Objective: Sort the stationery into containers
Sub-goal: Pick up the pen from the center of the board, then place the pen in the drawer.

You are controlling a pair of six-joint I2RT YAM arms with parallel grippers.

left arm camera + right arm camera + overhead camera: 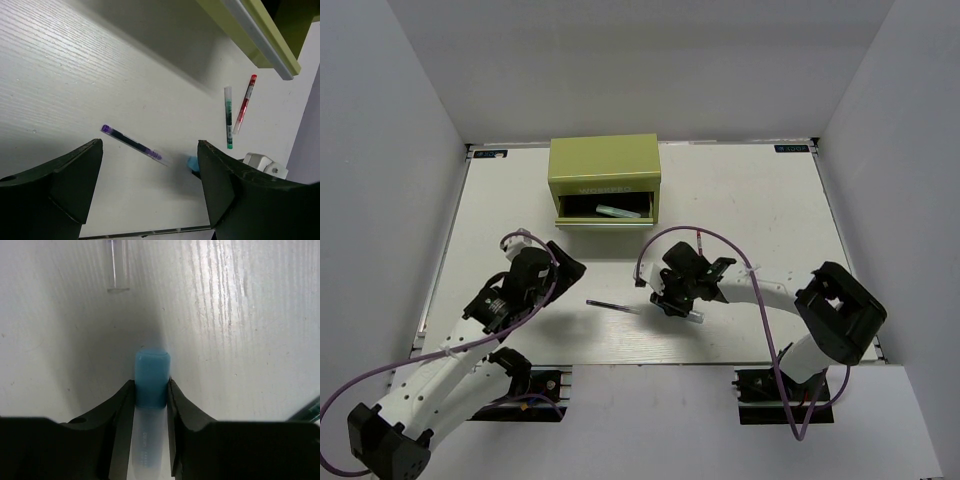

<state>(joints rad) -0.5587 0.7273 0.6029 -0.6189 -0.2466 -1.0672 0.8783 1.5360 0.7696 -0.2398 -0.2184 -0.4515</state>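
Note:
My right gripper is shut on a stubby light-blue marker, blue cap forward, low over the white table; it shows in the top view at mid-table. My left gripper is open and empty, left of centre in the top view. A thin purple pen lies between its fingers' line of sight, also in the top view. A dark teal pen and a red-and-white pen lie side by side beyond. The olive-green chest has its drawer open, a mint-green marker inside.
White walls enclose the table on three sides. Purple cables loop over both arms. The chest's drawer edge overhangs the top right of the left wrist view. A clear pen end lies ahead of the right gripper.

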